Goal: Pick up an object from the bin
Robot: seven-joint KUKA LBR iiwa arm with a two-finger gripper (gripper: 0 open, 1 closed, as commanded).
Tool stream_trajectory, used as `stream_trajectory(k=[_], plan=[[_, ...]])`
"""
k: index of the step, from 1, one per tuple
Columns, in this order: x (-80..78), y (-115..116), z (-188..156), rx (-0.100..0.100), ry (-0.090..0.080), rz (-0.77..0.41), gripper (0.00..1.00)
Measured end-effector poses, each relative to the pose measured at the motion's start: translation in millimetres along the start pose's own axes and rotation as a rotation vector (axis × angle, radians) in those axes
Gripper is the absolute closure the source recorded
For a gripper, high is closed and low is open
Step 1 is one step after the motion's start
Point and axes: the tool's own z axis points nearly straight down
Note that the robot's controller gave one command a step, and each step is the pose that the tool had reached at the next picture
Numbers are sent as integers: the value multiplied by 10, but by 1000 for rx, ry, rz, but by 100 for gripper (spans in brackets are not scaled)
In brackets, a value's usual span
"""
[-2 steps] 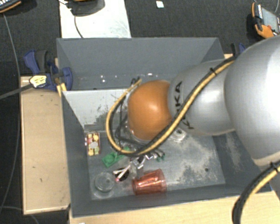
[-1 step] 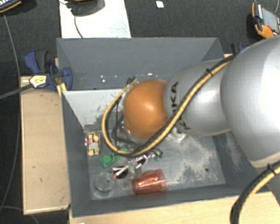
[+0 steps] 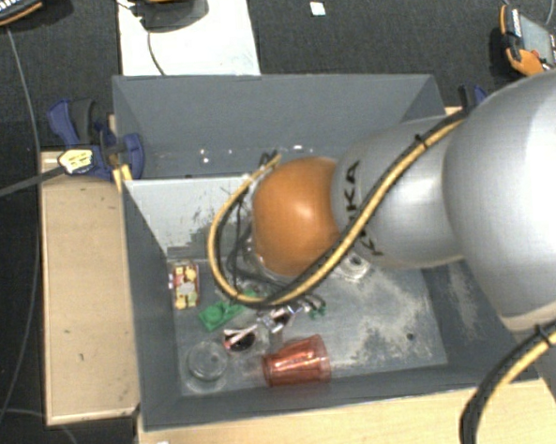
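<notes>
In the middle of the frame, the orange wrist cover [image 3: 292, 215] hangs over a small heap in the grey bin [image 3: 398, 345], a green scrap [image 3: 218, 314], a white-and-red trinket [image 3: 247, 335] and a toppled reddish cup [image 3: 294, 361] lying nearest the gripper [image 3: 282, 312]; whether it is apart or together I cannot tell. Crowding is the risk: a close here could pinch two things or roll the cup away.

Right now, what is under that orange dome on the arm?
The orange dome covers whatever lies straight beneath it in the bin. Showing just past its lower edge are a green piece and small sunglasses. A red cup lies on its side further forward.
</notes>
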Motion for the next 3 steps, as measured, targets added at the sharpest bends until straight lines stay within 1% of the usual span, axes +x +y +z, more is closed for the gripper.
stream_trajectory(k=[1, 2, 3], plan=[[-55, 53, 4, 3, 0, -44, 100], [-54, 52, 5, 3, 0, -41, 100], [-24, 62, -123, 0, 12, -40, 100]])
